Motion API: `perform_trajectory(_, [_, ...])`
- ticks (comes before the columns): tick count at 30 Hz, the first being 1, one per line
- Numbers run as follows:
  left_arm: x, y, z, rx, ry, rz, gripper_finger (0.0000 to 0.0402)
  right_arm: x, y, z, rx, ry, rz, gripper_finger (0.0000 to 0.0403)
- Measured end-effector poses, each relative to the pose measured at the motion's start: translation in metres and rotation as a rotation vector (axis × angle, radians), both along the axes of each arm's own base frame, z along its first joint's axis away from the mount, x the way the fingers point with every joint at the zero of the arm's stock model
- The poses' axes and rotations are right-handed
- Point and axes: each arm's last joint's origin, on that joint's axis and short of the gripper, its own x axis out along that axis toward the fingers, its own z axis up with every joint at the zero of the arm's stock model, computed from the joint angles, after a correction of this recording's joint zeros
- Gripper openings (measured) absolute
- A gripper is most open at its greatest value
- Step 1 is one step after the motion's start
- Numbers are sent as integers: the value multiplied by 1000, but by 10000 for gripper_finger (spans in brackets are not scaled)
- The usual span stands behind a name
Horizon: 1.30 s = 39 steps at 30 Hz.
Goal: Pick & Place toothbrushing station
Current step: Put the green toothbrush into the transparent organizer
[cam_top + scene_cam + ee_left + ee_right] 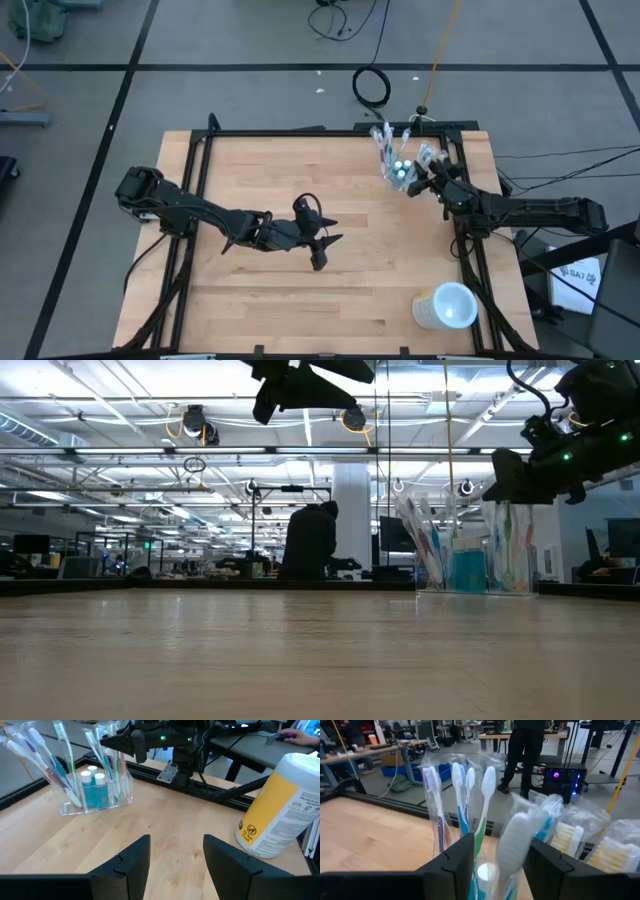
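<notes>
Two grippers: I count one at work, one waiting.
Station: toothbrushing station stands at the table's far right corner, upright, brushes fanning upward.
Right gripper: fingers spread apart, holding nothing, just beside the station, which lies straight ahead between them.
Left gripper: parted, empty, mid-table, well apart.
Nearer arm: right, in my judgement.

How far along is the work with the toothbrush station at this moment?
Nothing looks moved: the clear plastic station with wrapped toothbrushes and blue tubes stands at the table's far right corner. In hand: the right hand, open, sits right at it, fingers either side of the brushes in its wrist view, not closed. Left: grasping, lifting, placing. The left hand waits open mid-table.
</notes>
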Motion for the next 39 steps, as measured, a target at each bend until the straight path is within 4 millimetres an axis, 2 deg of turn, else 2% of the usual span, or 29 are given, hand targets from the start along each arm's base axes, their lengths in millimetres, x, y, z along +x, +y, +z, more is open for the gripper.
perform_trajectory(8, [0, 0, 0, -29, -8, 10, 186, 2, 2, -2, 72, -63, 87, 148])
perform_trajectory(14, [0, 0, 0, -30, -9, 10, 186, -1, 0, -9, 103, -15, 34, 140])
perform_trajectory(19, [0, 0, 0, -29, -9, 10, 186, -1, -1, 0, 166, -38, 69, 134])
perform_trajectory(28, [0, 0, 0, -28, -9, 10, 186, -7, 4, 11, 435, 30, 68, 124])
perform_trajectory(34, [0, 0, 0, -12, -5, 4, 186, -5, 5, 16, 491, 1, 128, 118])
perform_trajectory(39, [0, 0, 0, -13, -4, 2, 186, -10, 5, 12, 498, 27, 55, 118])
